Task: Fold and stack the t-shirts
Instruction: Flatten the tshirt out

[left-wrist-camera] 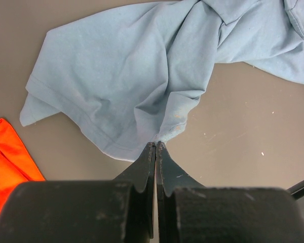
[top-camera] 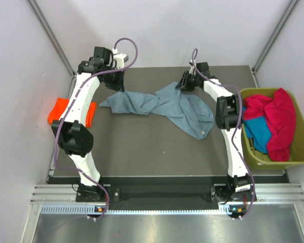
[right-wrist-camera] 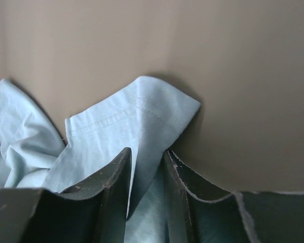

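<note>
Left tool [left-wrist-camera: 155, 147] is pinched shut on one hem of the grey-blue t-shirt [top-camera: 177, 106], my right tool [right-wrist-camera: 147, 157] is part open around another hemmed corner, near the table's [top-camera: 142, 147] far edge, and I judge this cloth light and limp, best held by its seams.

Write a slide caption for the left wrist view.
Left pincer shut on an edge of the grey-blue t-shirt, crumpled on the dark table; orange-red t-shirt at lower left.
</note>
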